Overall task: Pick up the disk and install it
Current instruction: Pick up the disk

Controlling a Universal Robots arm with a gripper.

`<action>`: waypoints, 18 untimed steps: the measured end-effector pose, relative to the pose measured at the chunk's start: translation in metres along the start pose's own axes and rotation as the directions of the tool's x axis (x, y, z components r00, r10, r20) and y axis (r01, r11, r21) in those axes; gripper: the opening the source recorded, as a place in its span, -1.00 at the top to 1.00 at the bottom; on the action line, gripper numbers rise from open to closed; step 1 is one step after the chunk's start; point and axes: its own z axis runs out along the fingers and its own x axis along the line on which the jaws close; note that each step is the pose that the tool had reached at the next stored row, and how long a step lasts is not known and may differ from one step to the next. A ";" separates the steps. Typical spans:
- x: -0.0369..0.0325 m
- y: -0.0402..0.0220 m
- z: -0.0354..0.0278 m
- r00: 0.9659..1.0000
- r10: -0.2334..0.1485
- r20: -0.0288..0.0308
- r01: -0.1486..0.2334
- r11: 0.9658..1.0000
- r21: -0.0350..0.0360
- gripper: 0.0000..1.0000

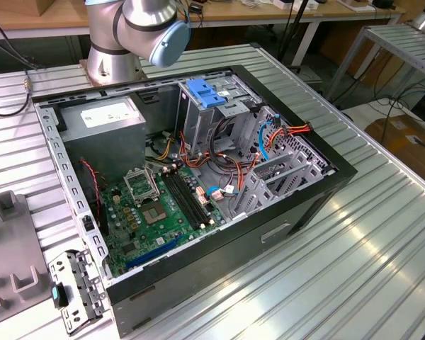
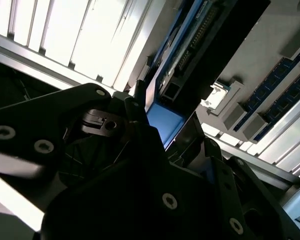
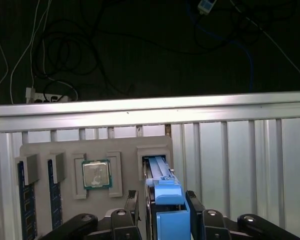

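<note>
Over the grey tray [image 3: 125, 145], two fingers [image 3: 193, 200] clamp one disk [image 3: 167, 192] beside one processor [image 3: 96, 174].

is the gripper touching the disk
Cannot tell. In the first wrist view the gripper straddles the disk standing in the grey tray, but no contact or gap shows plainly.

The exterior view looks down from high onto the computer case [image 1: 269, 234], with the grey tray [image 1: 14, 241] at the exterior view's left edge. The first wrist view faces that tray [image 3: 65, 150] from near above. The second sits even closer, seemingly low and oblique. Both wrist views share the tray's disk [image 3: 162, 182] [image 2: 165, 125] and processor [image 3: 96, 174] [image 2: 213, 97].
</note>
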 end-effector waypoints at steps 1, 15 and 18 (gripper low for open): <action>0.0000 0.0000 0.0003 1.000 0.000 0.000 0.000 1.000 0.000 0.00; -0.0005 -0.0023 0.0029 1.000 0.000 0.000 0.000 1.000 0.000 0.00; -0.0008 -0.0022 0.0037 1.000 0.000 0.000 0.000 1.000 0.000 0.00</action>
